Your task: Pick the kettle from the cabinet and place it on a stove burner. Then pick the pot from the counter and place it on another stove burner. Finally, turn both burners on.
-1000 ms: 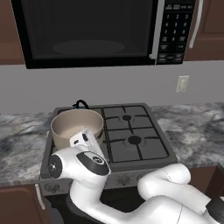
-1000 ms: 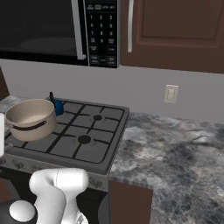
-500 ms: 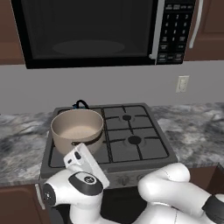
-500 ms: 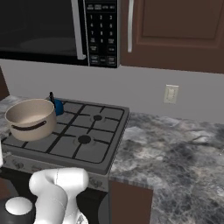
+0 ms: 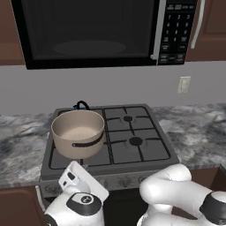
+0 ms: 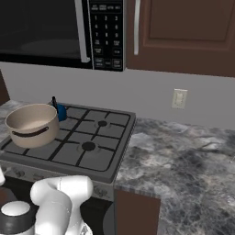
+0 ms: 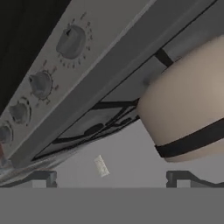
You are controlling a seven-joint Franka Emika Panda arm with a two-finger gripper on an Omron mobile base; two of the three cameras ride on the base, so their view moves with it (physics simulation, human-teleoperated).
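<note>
The counter [image 6: 183, 156], a grey mottled stone slab with dark veining, ran along the wall on both sides of the stove [image 5: 145, 165] and carried nothing on the stretch seen in the right base view. Above the stove hung a black microwave [image 5: 92, 33], and just to its right was the dark reddish-brown cabinet [image 6: 183, 34], door shut, with a long whitish bar handle [image 6: 137, 27]. A pale wall outlet [image 6: 180, 98] sat on the grey wall between the cabinet and the counter.

The robot's white arm [image 5: 176, 194] bent low in front of the stove, its hand below the stove's front edge.

The pot [image 5: 78, 132], wide and beige-tan with a dark side handle, stood upright on the front left grate. In the hand view it loomed large at the right [image 7: 192, 105], seen from low down. The two right-hand stove burners [image 5: 135, 141] were bare, black caps under dark grates.

The kettle [image 6: 60, 111], small and dark blue, stood on the back left burner just behind the pot, mostly hidden by it; its black arched handle rose above the pot's rim.

The jaws [image 7: 111, 181] stood wide open and held nothing, pointing up along the stove's front panel, near its row of grey knobs [image 7: 70, 41].
</note>
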